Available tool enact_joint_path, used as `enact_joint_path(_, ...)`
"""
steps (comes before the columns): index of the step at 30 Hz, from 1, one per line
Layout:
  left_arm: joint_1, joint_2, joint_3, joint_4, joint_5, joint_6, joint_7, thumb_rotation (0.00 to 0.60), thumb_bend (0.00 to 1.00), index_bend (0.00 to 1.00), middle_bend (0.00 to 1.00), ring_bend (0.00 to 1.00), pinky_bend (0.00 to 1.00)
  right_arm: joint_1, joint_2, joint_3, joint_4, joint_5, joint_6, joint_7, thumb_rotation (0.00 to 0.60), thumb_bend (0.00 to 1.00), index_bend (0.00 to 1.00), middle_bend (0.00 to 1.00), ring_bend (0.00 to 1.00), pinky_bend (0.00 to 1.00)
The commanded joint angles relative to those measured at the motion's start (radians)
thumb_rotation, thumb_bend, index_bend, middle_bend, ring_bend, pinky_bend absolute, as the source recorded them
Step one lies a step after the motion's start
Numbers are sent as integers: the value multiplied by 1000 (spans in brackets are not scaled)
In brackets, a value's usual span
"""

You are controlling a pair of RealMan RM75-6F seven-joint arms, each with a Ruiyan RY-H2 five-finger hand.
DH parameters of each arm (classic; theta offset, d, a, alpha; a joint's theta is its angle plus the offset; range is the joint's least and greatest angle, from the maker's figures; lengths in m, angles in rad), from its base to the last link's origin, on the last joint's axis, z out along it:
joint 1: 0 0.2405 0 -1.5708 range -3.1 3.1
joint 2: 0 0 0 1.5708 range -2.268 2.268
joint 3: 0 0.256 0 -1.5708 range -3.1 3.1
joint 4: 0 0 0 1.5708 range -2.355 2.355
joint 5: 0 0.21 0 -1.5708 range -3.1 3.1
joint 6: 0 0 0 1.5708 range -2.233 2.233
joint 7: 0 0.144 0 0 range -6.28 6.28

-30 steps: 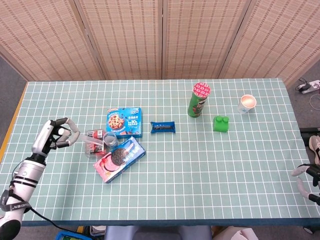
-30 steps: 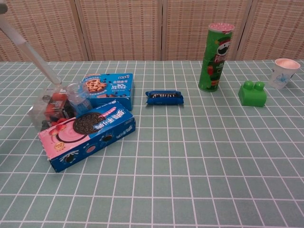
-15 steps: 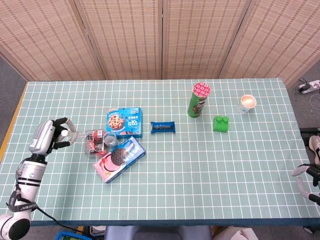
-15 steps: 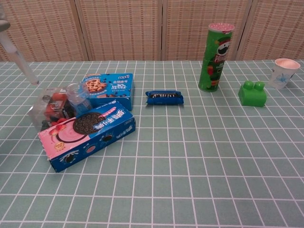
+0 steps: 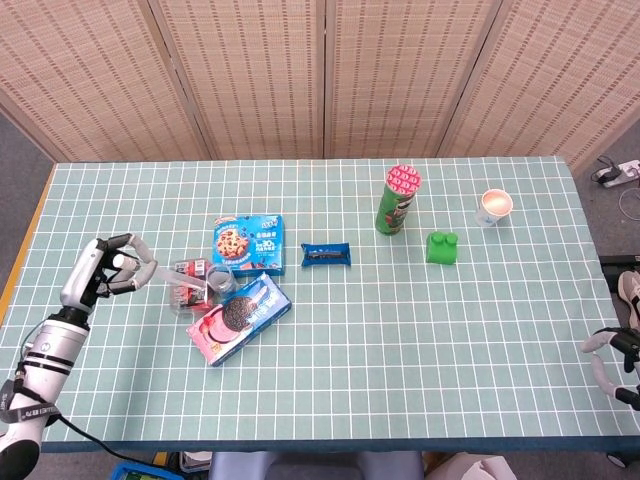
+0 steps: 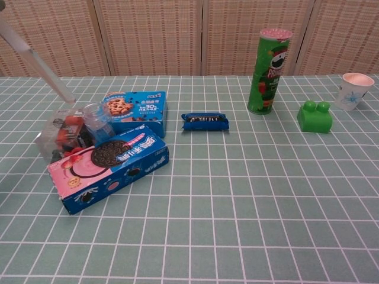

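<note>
My left hand (image 5: 108, 272) hovers over the table's left side and pinches a thin clear plastic stick (image 6: 38, 68). The stick slants down to the right, and its tip reaches the top of a clear plastic box (image 6: 62, 133) with red pieces inside. That clear box (image 5: 188, 284) lies just right of the hand, against a blue and pink Oreo box (image 5: 240, 318). My right hand (image 5: 612, 362) hangs off the table's right edge, low in the head view, fingers apart and holding nothing. The chest view shows neither hand.
A blue cookie box (image 5: 248, 244) lies behind the Oreo box (image 6: 109, 165). A small blue packet (image 5: 326, 255) sits mid-table. Further right stand a green Pringles can (image 5: 398, 200), a green block (image 5: 441, 247) and a paper cup (image 5: 494, 207). Wicker screens close off the back.
Half a second ago the left hand had drawn back to the left, lifting the stick away from the clear box. It has now swung right again, bringing the tip back to the box.
</note>
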Motion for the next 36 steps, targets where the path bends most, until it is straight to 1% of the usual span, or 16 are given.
enact_joint_path(1,-6,4,-8,-14,7,-1,25,600,594,787,1000,1000,1000,1,0,0,-1,0,-1,-1,600,471,489,455,359,632)
enact_joint_path(6,-41,-19,-18,-26,-29,18,117,600,594,787,1000,1000,1000,3,-1,-1,-1,1,-7,-4,600,470,490,455,359,632)
enact_joint_path(10,-74,-37,-34,-39,-88,23,180,600,595,787,1000,1000,1000,1,0,-1,-1,1,-3,0,600,471,490,455,359,632)
enact_joint_path(16,-119,-66,-39,-45,-155,29,278,600,594,787,1000,1000,1000,0,3,-1,5,1,1,18,600,471,490,455,360,632)
enact_joint_path(26,-152,-117,-9,-15,-196,61,416,600,595,787,1000,1000,1000,0,4,1,15,7,-1,39,600,471,489,455,359,632)
enact_joint_path(36,-162,-153,10,5,-192,75,468,600,594,787,1000,1000,1000,1,4,0,14,6,-2,36,600,471,490,455,359,632)
